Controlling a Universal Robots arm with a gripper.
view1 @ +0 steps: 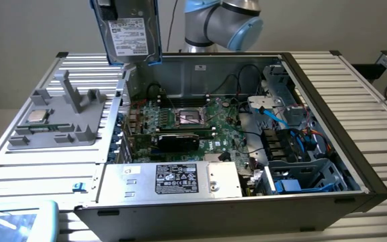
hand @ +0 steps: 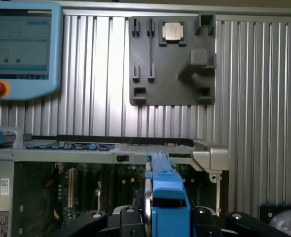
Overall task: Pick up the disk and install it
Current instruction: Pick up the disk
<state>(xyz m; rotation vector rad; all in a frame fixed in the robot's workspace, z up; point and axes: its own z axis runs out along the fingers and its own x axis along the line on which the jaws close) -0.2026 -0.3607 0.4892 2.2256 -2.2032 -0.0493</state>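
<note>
Exterior view, left to right, everything placed off the open computer case (view1: 213, 217). The teach pendant (view1: 12, 222) sits outside the case's near corner on the exterior view's left. The grey fixture plate (view1: 59, 118) lies on the slatted table (view1: 39, 171) just beside the case's wall on that same side, and a small square processor chip (view1: 38, 116) rests on it.

The disk (view1: 131, 35) hangs in the air above the case's back corner on that side. It is upright, with the white label facing the camera and the blue bracket around its edges. My gripper (hand: 167, 219) is clamped on it (wrist view: black fingers (hand: 130, 217) against both sides of the bracket, jaws part-way open and stopped on it).

Inside the case:
- The motherboard (view1: 187, 121) is mid-floor.
- A silver box with black label (view1: 180, 179) sits against the near wall.
- The drive cage (view1: 308, 174) is in the near corner on the exterior view's right.

My arm (view1: 220, 20) rises behind the case's back wall.
</note>
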